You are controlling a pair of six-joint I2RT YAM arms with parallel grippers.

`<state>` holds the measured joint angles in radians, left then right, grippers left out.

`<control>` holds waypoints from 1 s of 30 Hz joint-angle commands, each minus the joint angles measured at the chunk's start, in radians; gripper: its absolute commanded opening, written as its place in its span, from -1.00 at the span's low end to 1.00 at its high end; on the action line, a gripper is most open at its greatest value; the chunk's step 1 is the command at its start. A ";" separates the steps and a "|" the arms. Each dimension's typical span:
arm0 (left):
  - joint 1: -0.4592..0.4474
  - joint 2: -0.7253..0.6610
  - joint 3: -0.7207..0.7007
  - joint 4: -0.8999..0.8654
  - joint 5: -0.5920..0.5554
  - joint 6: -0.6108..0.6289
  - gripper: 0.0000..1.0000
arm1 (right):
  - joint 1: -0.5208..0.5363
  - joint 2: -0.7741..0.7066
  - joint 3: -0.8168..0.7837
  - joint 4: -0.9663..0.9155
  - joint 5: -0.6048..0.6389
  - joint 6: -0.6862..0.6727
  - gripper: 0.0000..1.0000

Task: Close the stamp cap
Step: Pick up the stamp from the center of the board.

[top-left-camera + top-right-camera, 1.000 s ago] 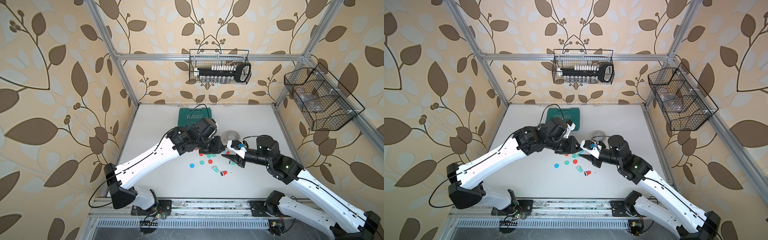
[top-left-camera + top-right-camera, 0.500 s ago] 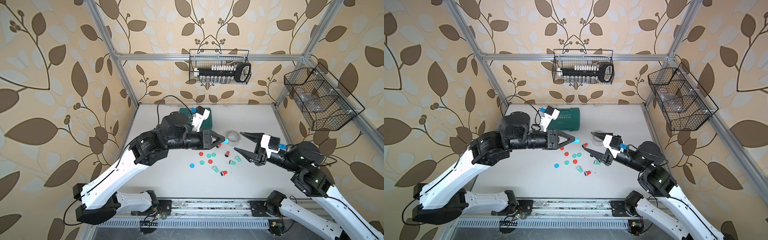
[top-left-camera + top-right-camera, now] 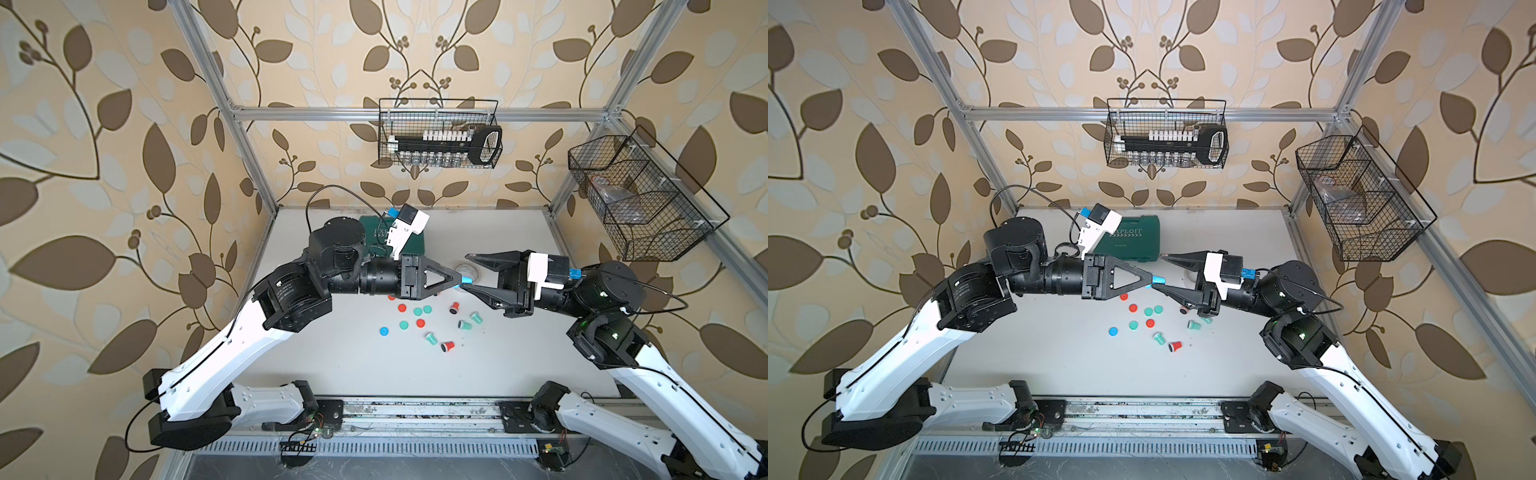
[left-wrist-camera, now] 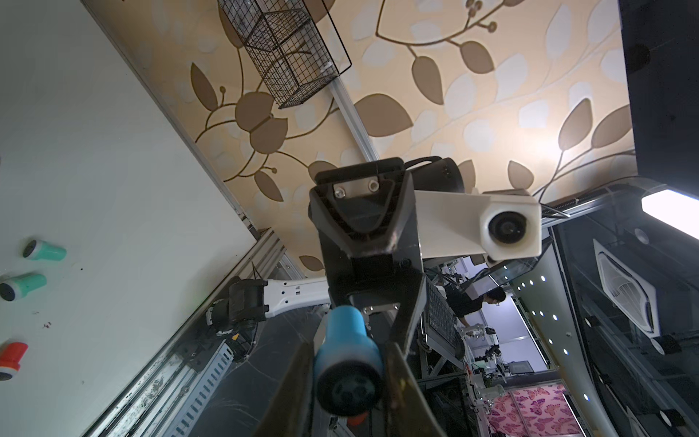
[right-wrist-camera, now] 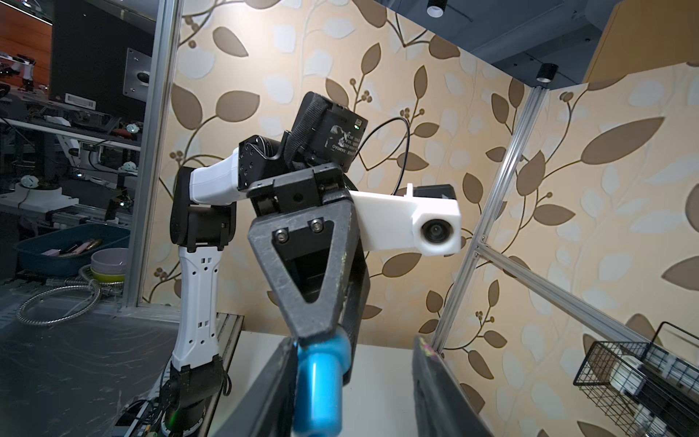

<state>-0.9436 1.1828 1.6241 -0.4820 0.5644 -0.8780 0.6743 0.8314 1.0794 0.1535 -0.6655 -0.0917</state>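
My left gripper point(image 3: 458, 285) point(image 3: 1150, 283) is shut on a blue stamp point(image 3: 467, 280) point(image 3: 1158, 279), held level above the table. In the left wrist view the stamp point(image 4: 348, 352) shows its dark, uncapped face between the fingers. Facing it, my right gripper point(image 3: 466, 271) point(image 3: 1158, 271) is open. The stamp's narrow end point(image 5: 319, 378) lies against one of its fingers point(image 5: 280, 382), with a wide gap to the other. A blue cap point(image 3: 384, 331) point(image 3: 1113, 331) lies on the table below.
Several red and green caps point(image 3: 419, 316) and loose green and red stamps point(image 3: 438, 341) lie scattered under the grippers. A green case point(image 3: 1133, 243) sits at the back. A tape roll point(image 3: 478, 275) lies behind the grippers. Wire baskets hang on the back wall point(image 3: 438, 139) and right wall point(image 3: 640, 199).
Both arms rose higher above the table, the left one carrying the blue stamp. The right gripper then moved in, so the stamp's end now lies between its jaws.
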 commanded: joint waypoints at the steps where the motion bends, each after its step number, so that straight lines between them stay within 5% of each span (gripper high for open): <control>1: -0.007 -0.008 0.042 0.078 0.062 -0.007 -0.74 | 0.005 -0.008 0.008 0.054 -0.059 0.027 -0.14; 30: -0.007 0.032 0.040 0.129 0.107 -0.022 -0.74 | 0.008 -0.003 0.010 -0.009 -0.049 0.014 -0.40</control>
<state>-0.9436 1.2140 1.6276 -0.4137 0.6350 -0.8951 0.6788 0.8318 1.0782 0.1585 -0.7254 -0.0780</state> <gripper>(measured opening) 0.270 0.303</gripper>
